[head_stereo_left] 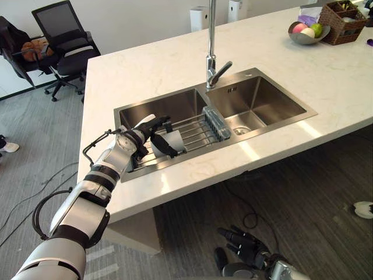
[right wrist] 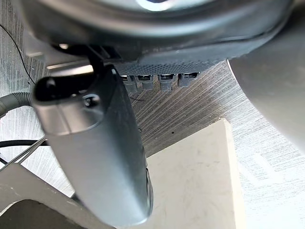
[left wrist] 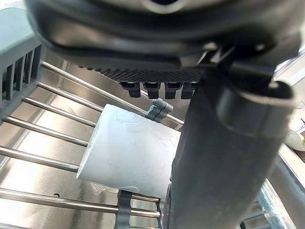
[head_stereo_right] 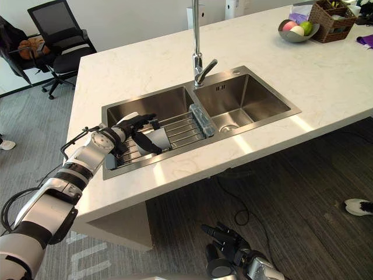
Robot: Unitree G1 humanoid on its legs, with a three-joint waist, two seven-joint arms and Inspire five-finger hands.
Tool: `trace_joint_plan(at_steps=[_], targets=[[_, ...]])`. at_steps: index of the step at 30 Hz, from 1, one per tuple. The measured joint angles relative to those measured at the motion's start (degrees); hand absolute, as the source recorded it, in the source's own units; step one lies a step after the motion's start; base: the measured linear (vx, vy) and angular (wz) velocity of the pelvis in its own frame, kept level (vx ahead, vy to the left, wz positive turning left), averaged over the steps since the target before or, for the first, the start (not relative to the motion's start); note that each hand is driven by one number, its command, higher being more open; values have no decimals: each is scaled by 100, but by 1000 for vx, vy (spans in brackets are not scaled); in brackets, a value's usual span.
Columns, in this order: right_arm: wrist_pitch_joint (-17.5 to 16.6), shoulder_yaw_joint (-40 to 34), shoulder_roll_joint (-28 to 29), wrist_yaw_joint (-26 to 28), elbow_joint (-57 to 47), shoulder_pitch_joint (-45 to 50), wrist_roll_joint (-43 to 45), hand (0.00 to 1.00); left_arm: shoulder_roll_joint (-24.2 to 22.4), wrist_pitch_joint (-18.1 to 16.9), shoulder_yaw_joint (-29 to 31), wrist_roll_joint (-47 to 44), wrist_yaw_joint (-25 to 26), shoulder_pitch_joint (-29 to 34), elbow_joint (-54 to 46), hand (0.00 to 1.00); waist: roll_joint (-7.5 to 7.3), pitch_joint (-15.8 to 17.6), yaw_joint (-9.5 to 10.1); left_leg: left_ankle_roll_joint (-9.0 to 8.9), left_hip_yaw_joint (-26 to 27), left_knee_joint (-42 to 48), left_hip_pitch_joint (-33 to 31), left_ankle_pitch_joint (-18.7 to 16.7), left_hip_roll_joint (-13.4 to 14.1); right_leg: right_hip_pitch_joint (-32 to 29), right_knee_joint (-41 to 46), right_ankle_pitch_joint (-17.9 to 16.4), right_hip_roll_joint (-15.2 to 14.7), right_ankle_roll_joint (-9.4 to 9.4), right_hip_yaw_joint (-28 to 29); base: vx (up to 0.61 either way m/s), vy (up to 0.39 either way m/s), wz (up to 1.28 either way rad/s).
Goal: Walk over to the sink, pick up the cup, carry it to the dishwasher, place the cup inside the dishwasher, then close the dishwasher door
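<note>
A white cup [head_stereo_left: 173, 139] lies on its side on the wire rack [head_stereo_left: 198, 131] across the left basin of the steel sink [head_stereo_left: 262, 96]. My left hand [head_stereo_left: 135, 139] reaches over the counter edge to it. Its fingers stretch straight over the cup's top and its thumb [left wrist: 219, 157] runs along the near side, so the cup [left wrist: 128, 152] sits between them, still resting on the bars. The hand is open. My right hand [head_stereo_left: 245, 242] hangs low above the floor, open and holding nothing.
A tall faucet [head_stereo_left: 211, 52] rises behind the divider between the basins. A grey drainer piece [head_stereo_left: 215, 122] stands at the rack's right end. A fruit bowl [head_stereo_left: 306, 32] and a wicker basket [head_stereo_left: 344, 20] sit far right on the counter. Office chairs [head_stereo_left: 67, 41] stand beyond its left end.
</note>
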Motion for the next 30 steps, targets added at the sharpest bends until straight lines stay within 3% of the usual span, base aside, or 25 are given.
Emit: trace_joint_plan(at_steps=[15, 18, 19, 30], targets=[[5, -92, -87, -42, 128, 139, -68, 100, -10, 80, 90, 355, -268, 240, -12, 100, 8, -6, -74, -12, 46, -24, 39, 1, 5, 18, 0, -15, 13, -4, 49, -28, 2, -1], [7, -107, -110, -46, 130, 233, -202, 100, -33, 21, 149, 815, -312, 267, 53, 100, 35, -25, -123, -26, 90, -24, 46, -8, 10, 17, 0, -17, 21, -4, 71, -9, 0, -4], [7, -117, -122, -55, 123, 277, -232, 100, -60, -48, 153, 1055, -310, 288, 54, 0, 48, -34, -150, -29, 110, -24, 48, -10, 11, 17, 0, -19, 21, -3, 78, -28, -1, -4], [6, -214, -136, -96, 154, 389, -276, 100, -364, -135, 254, 2150, -133, 341, 63, 0, 104, -75, -194, -61, 116, -37, 44, -30, 49, 18, -10, -38, 53, -19, 59, -31, -5, 0]])
